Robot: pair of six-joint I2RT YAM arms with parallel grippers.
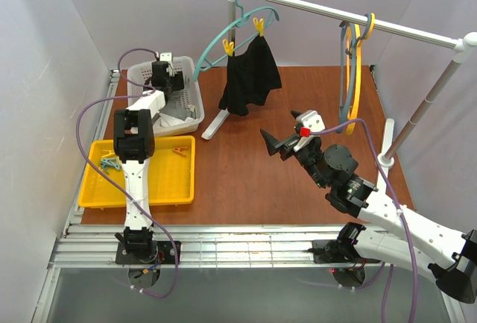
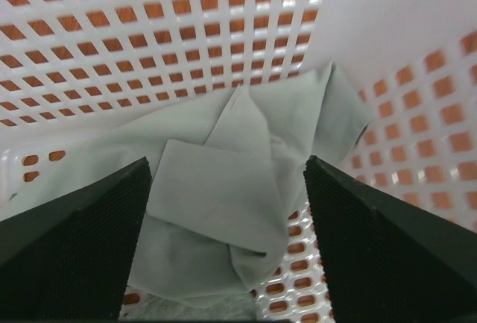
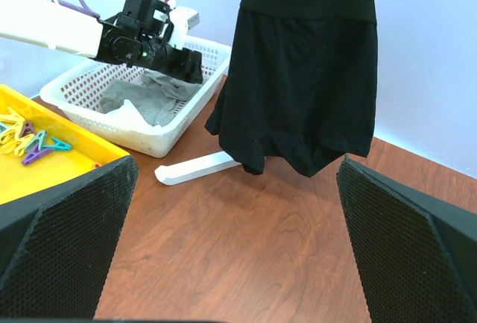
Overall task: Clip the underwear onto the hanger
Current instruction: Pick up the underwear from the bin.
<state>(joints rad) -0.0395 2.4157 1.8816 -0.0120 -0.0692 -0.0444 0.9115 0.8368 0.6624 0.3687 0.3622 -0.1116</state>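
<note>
The grey underwear (image 2: 216,211) lies crumpled in the white basket (image 2: 149,39); it also shows in the right wrist view (image 3: 145,98). My left gripper (image 2: 227,162) is open just above it, reaching down into the basket (image 1: 195,92), one finger on each side of the fabric. The yellow-orange hanger (image 1: 358,69) hangs on the rail at the back right. My right gripper (image 1: 277,123) is open and empty over the middle of the table, well short of the hanger; in its own view (image 3: 237,162) it faces the hanging black garment.
A black garment (image 1: 252,77) hangs clipped to a teal hanger (image 1: 223,39) on the rail (image 1: 328,11). A grey-blue hanger (image 1: 344,69) hangs beside the yellow-orange one. A yellow tray (image 1: 168,181) with loose clips (image 1: 112,162) sits front left. The rack's foot (image 1: 216,124) rests on the table.
</note>
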